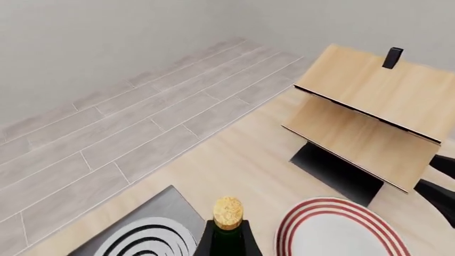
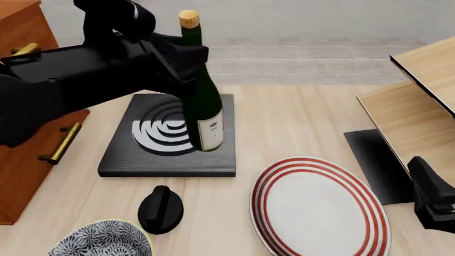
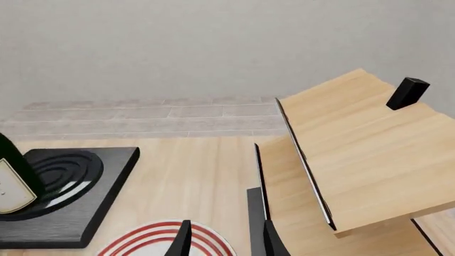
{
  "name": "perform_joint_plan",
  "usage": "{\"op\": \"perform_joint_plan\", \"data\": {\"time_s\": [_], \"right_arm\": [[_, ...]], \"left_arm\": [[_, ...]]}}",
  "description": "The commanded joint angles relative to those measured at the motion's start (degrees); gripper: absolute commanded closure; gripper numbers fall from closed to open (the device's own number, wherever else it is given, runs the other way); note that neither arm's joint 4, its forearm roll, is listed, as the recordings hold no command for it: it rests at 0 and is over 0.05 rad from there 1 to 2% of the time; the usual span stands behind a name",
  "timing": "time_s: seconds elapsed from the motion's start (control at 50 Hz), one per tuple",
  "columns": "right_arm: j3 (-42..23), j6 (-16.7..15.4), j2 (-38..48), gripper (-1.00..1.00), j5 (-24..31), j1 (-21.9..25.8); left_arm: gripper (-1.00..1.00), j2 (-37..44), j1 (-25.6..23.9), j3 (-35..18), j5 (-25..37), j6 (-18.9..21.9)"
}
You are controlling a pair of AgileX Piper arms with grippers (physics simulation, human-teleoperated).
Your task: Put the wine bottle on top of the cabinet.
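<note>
The dark green wine bottle [image 2: 202, 106], with a tan cork and a white label, leans a little over a black slab with white rings [image 2: 170, 157]. My left gripper [image 2: 191, 56] is shut on its neck just below the cork. I cannot tell whether its base touches the slab. In the left wrist view the cork [image 1: 228, 212] shows between the fingers. The reddish-brown cabinet [image 2: 21, 32] with brass handles stands at the far left, behind my left arm. My right gripper [image 3: 226, 242] is open and empty, low at the right [image 2: 433, 202].
A white plate with red rings [image 2: 320, 208] lies front centre. A black knob [image 2: 160, 209] and a blue patterned bowl [image 2: 103, 242] sit front left. A pale wood shelf unit [image 2: 419, 106] stands at the right, with a small black block [image 3: 407, 92] on top.
</note>
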Motion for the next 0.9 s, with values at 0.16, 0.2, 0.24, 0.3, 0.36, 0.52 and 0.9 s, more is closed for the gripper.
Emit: {"op": "perform_joint_plan", "data": {"time_s": [0.16, 0.2, 0.24, 0.3, 0.36, 0.52, 0.9], "right_arm": [[0.0, -0.01, -0.33, -1.0, 0.19, -0.07], [0.0, -0.04, -0.37, -1.0, 0.22, -0.06], [0.0, -0.09, -0.37, -1.0, 0.21, -0.03], [0.0, -0.08, -0.41, -1.0, 0.24, -0.05], [-0.01, -0.12, -0.67, -1.0, 0.39, -0.08], [0.0, 0.01, -0.47, -1.0, 0.29, -0.21], [-0.01, 0.02, -0.86, -1.0, 0.54, -0.45]], "left_arm": [[1.0, -9.24, 4.79, 4.75, 3.5, -1.03], [1.0, -11.25, 5.54, 5.48, 4.5, -1.03], [1.0, -12.81, 6.24, 6.31, 5.21, -1.38], [1.0, -14.76, 7.61, 7.09, 6.26, -1.52], [1.0, -16.54, 8.98, 7.32, 7.57, -1.86], [1.0, -21.2, 11.85, 7.82, 11.13, -2.19], [1.0, -26.52, 14.5, 4.02, 20.8, -0.14]]}}
